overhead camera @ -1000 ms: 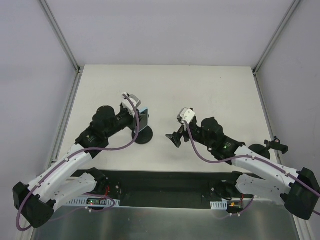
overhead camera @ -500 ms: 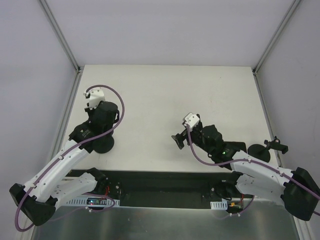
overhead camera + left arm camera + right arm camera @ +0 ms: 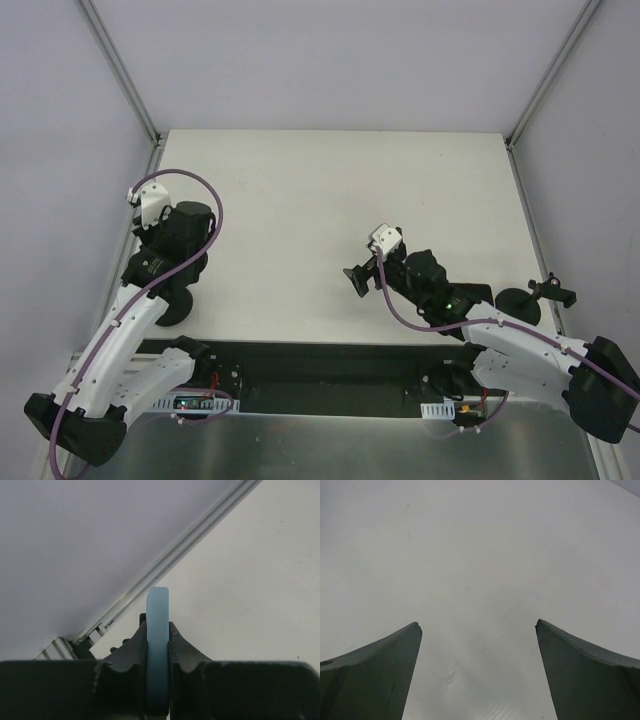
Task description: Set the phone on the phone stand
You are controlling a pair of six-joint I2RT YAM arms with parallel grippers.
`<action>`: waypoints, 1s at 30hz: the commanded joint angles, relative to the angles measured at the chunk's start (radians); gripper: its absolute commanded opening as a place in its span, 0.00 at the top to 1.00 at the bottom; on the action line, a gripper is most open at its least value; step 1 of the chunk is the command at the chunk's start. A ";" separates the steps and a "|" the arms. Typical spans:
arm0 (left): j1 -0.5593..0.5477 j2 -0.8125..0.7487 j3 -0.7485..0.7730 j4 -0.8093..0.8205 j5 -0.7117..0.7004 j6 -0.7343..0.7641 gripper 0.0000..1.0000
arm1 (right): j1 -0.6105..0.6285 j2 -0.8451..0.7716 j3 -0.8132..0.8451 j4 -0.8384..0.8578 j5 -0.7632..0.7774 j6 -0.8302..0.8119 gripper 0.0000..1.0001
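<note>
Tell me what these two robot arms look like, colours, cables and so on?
Both the left arm and right arm have white links between bulky black joints. A purple cable loops along each, and a small white camera sits at each wrist. The gripper fingers are dark and curved. A green light glows on the right arm.

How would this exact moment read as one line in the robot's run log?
left gripper: shut on light-blue phone, held edge-on near left edge of table | right gripper: open, empty, above bare table
</note>
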 commanded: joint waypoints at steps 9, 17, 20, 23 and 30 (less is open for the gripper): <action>0.014 0.047 0.094 0.068 0.102 0.084 1.00 | -0.005 -0.036 -0.008 0.056 0.014 0.018 0.00; 0.014 -0.102 -0.032 0.336 0.844 0.388 1.00 | -0.005 -0.041 -0.008 0.051 0.016 0.014 0.00; 0.014 -0.096 -0.018 0.333 0.961 0.395 1.00 | -0.007 -0.038 -0.007 0.052 0.017 0.012 0.00; 0.014 -0.065 0.006 0.298 1.016 0.330 1.00 | -0.005 -0.033 -0.005 0.052 0.017 0.011 0.00; -0.108 -0.022 0.071 0.169 0.968 0.373 1.00 | -0.005 -0.019 -0.004 0.052 0.017 0.009 0.01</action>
